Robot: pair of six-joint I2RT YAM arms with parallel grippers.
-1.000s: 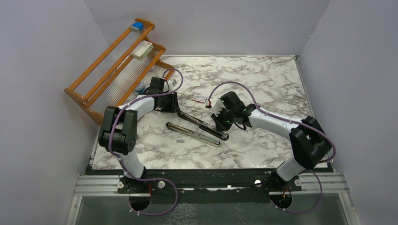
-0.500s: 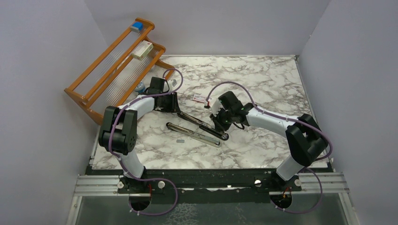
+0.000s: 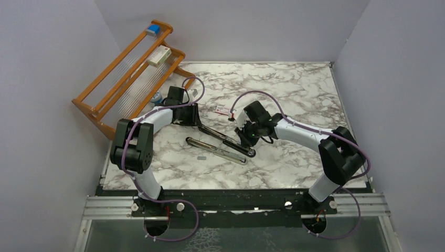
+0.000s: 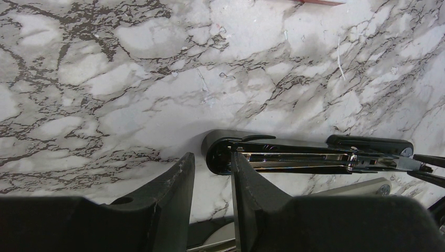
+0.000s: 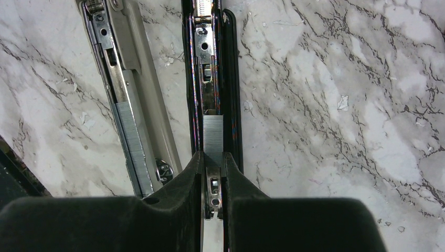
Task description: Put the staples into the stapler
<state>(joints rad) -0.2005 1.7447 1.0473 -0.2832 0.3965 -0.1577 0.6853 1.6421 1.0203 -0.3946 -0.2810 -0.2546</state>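
The black stapler (image 3: 226, 139) lies opened flat mid-table, its silver rail (image 5: 204, 47) facing up. A ribbed strip of staples (image 5: 212, 131) sits in that rail. My right gripper (image 5: 213, 156) is shut on the near end of the strip, low over the stapler's right end (image 3: 245, 138). At the stapler's other end (image 4: 218, 152), my left gripper (image 4: 210, 160) stands open. Its right finger (image 4: 246, 184) rests against that end, and bare marble shows between the fingers. In the top view the left gripper (image 3: 197, 122) sits at the stapler's upper-left tip.
A light grey stapler-like tool (image 3: 216, 150) lies parallel just in front, holding its own staple strip (image 5: 131, 142). A small grey strip (image 3: 201, 156) lies near it. A red-and-white packet (image 3: 223, 109) sits behind. A wooden rack (image 3: 126, 73) stands at the back left.
The right arm's wrist and elbow have shifted slightly left and back, with the gripper staying at the stapler's right end. The left arm has not moved.
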